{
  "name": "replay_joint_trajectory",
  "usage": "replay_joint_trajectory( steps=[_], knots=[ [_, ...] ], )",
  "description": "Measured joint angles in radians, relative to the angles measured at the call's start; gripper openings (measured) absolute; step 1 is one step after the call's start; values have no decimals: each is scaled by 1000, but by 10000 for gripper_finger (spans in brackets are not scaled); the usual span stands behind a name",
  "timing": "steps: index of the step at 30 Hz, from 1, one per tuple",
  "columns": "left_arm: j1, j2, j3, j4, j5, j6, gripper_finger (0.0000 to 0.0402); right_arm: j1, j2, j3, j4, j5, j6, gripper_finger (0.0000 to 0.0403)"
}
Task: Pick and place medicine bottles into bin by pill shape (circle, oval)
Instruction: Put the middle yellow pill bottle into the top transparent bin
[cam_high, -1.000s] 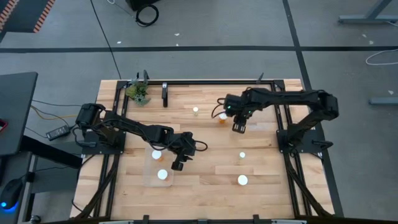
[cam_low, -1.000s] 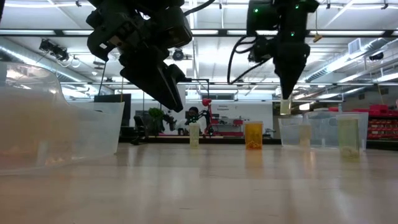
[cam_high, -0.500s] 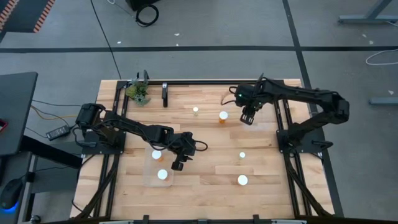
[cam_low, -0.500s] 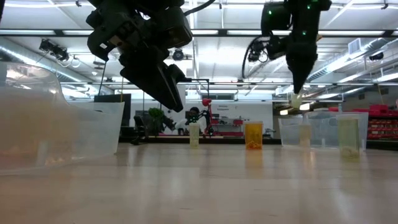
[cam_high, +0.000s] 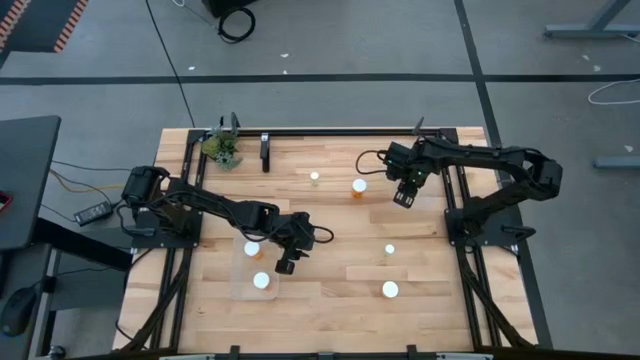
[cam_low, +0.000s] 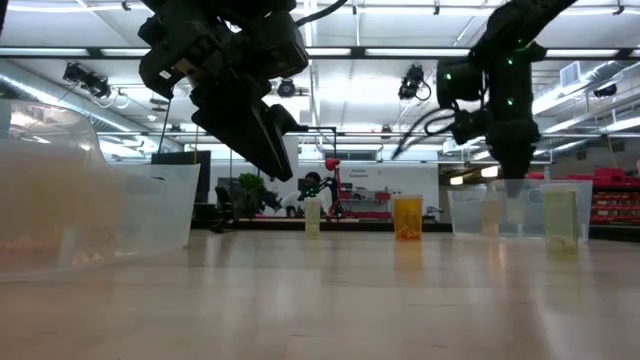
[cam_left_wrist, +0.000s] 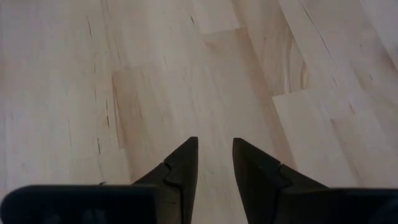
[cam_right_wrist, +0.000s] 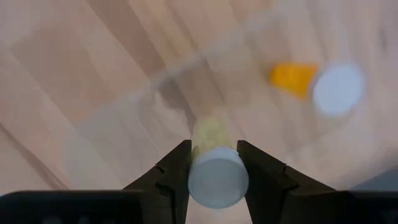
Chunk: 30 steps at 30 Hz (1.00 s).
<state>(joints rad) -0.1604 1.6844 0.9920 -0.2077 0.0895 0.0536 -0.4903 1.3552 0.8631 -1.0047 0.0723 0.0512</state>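
My right gripper (cam_high: 403, 199) points down near the table's far right and is shut on a medicine bottle (cam_right_wrist: 214, 168) with a white cap and pale contents, over a clear bin (cam_low: 562, 188). My left gripper (cam_left_wrist: 214, 143) hangs open with nothing in it, above bare wood beside the clear left bin (cam_high: 240, 285), which holds two bottles (cam_high: 261, 281). An orange bottle (cam_high: 359, 187) and a paler one (cam_high: 314, 178) stand on the table at the far middle. Two others (cam_high: 390, 289) stand near the right. My right gripper pinches the bottle's round white cap (cam_right_wrist: 198, 179) between its two fingers, one on each side. The fingers come from above, pointing down. The bottle hangs upright below them, clear of the table.
A small green plant (cam_high: 221, 148) sits at the far left corner. A dark frame rail (cam_high: 340, 131) runs along the far edge. Bare wood lies between the two arms at the table's middle and near edge.
My right gripper has carried the bottle toward the table's right edge and down, away from the orange bottle and over to the clear bin. The bottle has stayed upright in the hold.
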Motion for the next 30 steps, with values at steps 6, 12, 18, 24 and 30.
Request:
replay_joint_trajectory(
  steps=[6,12,18,24,30],
  knots=[
    [0,0,0,0,0,0,107,-62,0,-41,2,0,-13,129],
    [0,0,0,0,0,0,107,-127,0,-47,28,0,-44,129],
    [0,0,0,0,0,0,107,-181,0,-47,53,-2,-83,129],
    [0,0,0,-13,0,0,107,-210,0,-47,54,-70,-81,130],
    [0,0,0,-18,0,0,107,-185,0,-47,55,-85,-72,145]
  ],
)
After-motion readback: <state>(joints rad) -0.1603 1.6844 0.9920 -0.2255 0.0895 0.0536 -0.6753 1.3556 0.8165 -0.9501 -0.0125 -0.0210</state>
